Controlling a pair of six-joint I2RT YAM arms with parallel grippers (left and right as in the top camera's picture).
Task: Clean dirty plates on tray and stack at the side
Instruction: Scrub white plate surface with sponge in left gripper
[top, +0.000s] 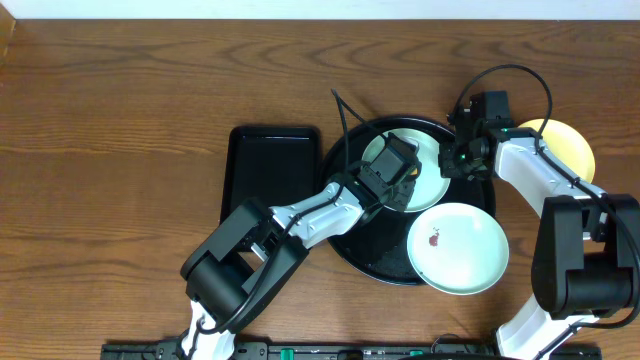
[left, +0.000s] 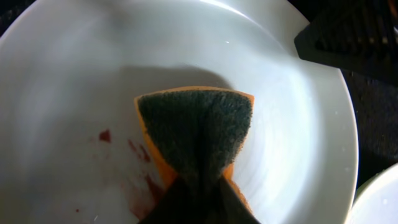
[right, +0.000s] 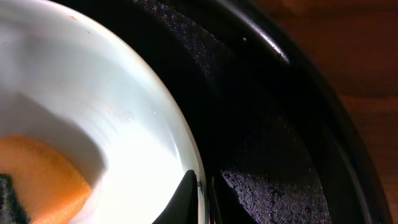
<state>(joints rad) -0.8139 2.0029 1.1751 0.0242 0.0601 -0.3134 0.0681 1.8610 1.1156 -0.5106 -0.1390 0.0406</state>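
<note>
On the round black tray (top: 368, 245) lies a mint-white plate (top: 432, 185) with reddish smears (left: 140, 183). My left gripper (top: 400, 165) is over it, shut on an orange sponge with a dark green scouring face (left: 196, 134), which is pressed onto the plate (left: 74, 81). My right gripper (top: 455, 160) is shut on this plate's right rim, one finger (right: 183, 199) inside the plate (right: 93, 93) and the other outside. A second mint-white plate (top: 470, 250) with a red smear overlaps the tray's lower right rim. A pale yellow plate (top: 572, 150) lies on the wooden table at the right.
A smaller rectangular black tray (top: 272, 175) lies just left of the round one. Brown wood tabletop (top: 120, 130) stretches to the left and back. The right arm (top: 540, 180) crosses part of the yellow plate.
</note>
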